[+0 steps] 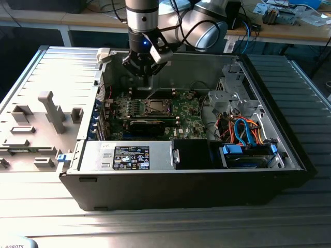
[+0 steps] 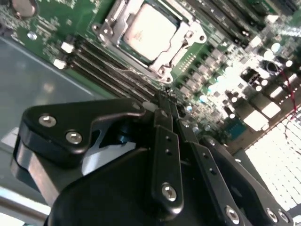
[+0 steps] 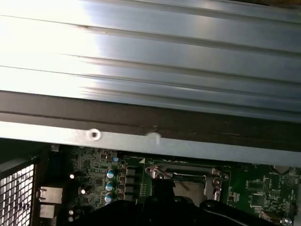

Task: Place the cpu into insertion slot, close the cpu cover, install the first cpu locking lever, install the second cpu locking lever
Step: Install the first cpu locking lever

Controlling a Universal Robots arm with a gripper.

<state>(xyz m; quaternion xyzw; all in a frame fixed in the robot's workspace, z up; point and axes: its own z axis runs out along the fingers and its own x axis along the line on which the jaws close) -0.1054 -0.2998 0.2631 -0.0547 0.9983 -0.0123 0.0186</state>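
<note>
From where I sit at the controls, the thing that matters is how the hand (image 1: pixel 146 67) lies against the insertion slot (image 1: pixel 155 106). In the exterior view the hand hangs inside the open computer case (image 1: pixel 289 155), over the far edge of the green motherboard (image 1: pixel 186 116), and the slot sits at about 5 o'clock from it, near but clearly apart and lower down. The cpu (image 2: pixel 149 32) already lies in the slot: in the second wrist view its dull silver top shows square inside the socket, with the cpu cover (image 2: pixel 186 40) framing it and, as far as I can judge, lying flat around it. From the fingertips (image 2: pixel 165 107) in that view the chip sits at roughly 12 o'clock, just beyond them, with the black memory slots (image 2: pixel 106 70) between. The fingers look drawn close together, narrow, with nothing between them that I can make out. A thin wire lever runs along the near edge of the socket, though I cannot tell whether it is latched. In the first wrist view the socket frame shows just past the dark bulk of the hand, under the pale metal wall of the case. I read placing as done and the levers as the work in hand.
</note>
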